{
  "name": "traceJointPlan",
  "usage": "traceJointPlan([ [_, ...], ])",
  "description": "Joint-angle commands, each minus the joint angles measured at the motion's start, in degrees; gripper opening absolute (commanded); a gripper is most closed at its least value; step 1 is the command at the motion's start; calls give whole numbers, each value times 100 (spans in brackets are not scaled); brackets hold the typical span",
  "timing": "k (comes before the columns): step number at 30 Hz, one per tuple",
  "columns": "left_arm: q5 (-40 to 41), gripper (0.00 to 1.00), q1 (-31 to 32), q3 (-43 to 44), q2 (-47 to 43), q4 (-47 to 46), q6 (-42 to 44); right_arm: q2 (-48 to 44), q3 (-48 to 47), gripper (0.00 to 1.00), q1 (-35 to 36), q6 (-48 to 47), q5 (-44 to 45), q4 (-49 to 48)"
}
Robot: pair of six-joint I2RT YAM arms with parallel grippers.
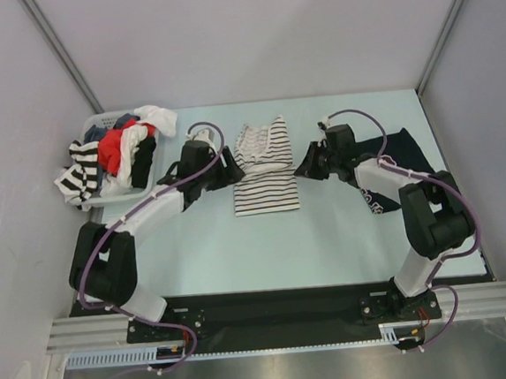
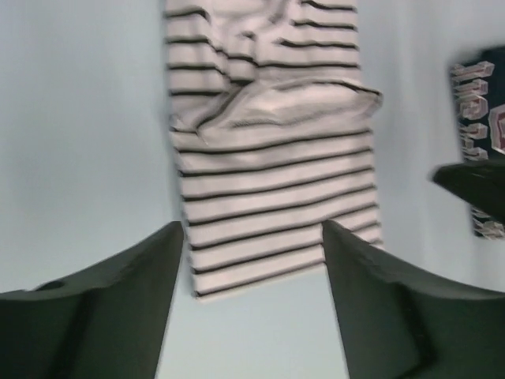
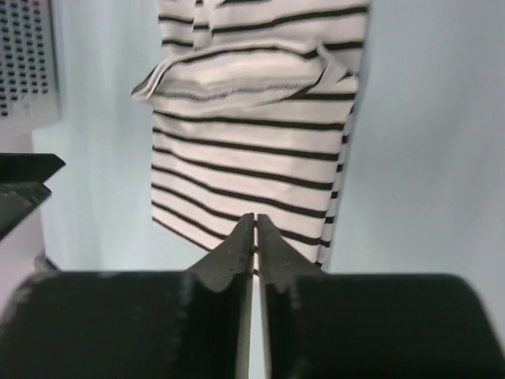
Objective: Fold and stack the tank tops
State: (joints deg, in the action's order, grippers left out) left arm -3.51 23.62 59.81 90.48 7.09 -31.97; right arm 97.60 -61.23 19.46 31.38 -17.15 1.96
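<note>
Your striped top (image 1: 264, 166) lies flat in the middle of the table (image 1: 241, 253), between the two arms. It is narrowed to a long rectangle, and in both wrist views a soft ridge of bunched cloth runs across it. The navy jersey (image 1: 400, 150) lies at the right side of the table, partly under the right arm, so you cannot tell how neatly it is folded. A basket (image 1: 121, 197) of other clothes stands at the left.

Your left pincer (image 1: 234, 173) is spread wide just beside the top's left edge and holds nothing. Your right pincer (image 1: 300, 169) sits just off the right edge with its fingers drawn almost together, only a slit between them, and no cloth in it.

Expect the top to be light, thin and limp. It will sag from wherever you lift it, and its layers will likely slide over one another. Grip at the side edges, both pincers level with each other, and pinch through every layer, not just the upper one. Avoid the bunched ridge, where a grip would probably pull the fold open.
</note>
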Motion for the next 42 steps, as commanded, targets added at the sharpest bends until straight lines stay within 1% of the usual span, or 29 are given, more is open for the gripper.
traceJointPlan([
  [1, -954, 69, 231, -600, -311, -515, -151, 21, 462, 6, 5, 456, -1184, -757],
  [2, -1115, 63, 275, -681, -285, -620, -265, 48, 567, 4, -4, 570, -1334, -897],
  [3, -1239, 51, 275, -751, -250, -848, -319, 92, 682, 2, 13, 745, -1587, -1221],
  [4, -1466, 45, 292, -873, -206, -963, -354, 145, 909, 1, 14, 834, -1694, -1381],
  [6, -1565, 36, 301, -936, -22, -1130, -389, 268, 1095, 0, 5, 940, -1931, -1784],
  [9, -1662, 31, 301, -1050, 207, -1306, -380, 513, 1368, 0, -4, 1116, -2151, -2206],
  [15, -1644, 26, 187, -1516, 839, -1842, -547, 1207, 1535, 0, -118, 1248, -2285, -2358],
  [17, -1557, 22, 91, -1691, 989, -1922, -670, 1270, 1631, 0, -250, 1248, -2241, -2349],
  [20, -1364, 20, 20, -2008, 867, -2054, -723, 1139, 1728, 0, -399, 1134, -2135, -2174],
  [24, -1100, 20, 3, -2114, 568, -1791, -601, 682, 1834, 0, -479, 757, -1829, -1665],
  [27, -880, 21, 11, -2184, 226, -1536, -513, 322, 1834, 5, -470, 493, -1503, -1200],
  [28, -784, 22, 11, -2263, 112, -1483, -486, 251, 1852, 9, -461, 449, -1433, -1119],
  [30, -669, 29, 29, -2360, -222, -1316, -451, 49, 1878, 15, -435, 370, -1249, -935],
  [31, -599, 32, 38, -2456, -337, -1255, -433, -4, 1887, 24, -409, 317, -1186, -899],
  [32, -390, 39, 64, -2500, -538, -1132, -407, -83, 1913, 27, -382, 299, -1134, -890],
  [33, -300, 42, 73, -2535, -627, -1088, -398, -110, 1922, 31, -304, 290, -1081, -873],
  [34, -186, 46, 82, -2605, -750, -1044, -398, -136, 1913, 37, -242, 264, -1019, -855],
  [36, -1, 49, 82, -2632, -786, -964, -381, -162, 1852, 41, -76, 238, -800, -785],
  [37, 51, 51, 90, -2615, -777, -938, -381, -163, 1834, 45, -22, 255, -747, -767],
  [41, 43, 62, 91, -2553, -576, -1069, -380, -75, 1676, 47, 189, 316, -536, -680],
  [42, -18, 63, 99, -2527, -532, -1131, -381, -40, 1589, 47, 224, 308, -466, -636],
])
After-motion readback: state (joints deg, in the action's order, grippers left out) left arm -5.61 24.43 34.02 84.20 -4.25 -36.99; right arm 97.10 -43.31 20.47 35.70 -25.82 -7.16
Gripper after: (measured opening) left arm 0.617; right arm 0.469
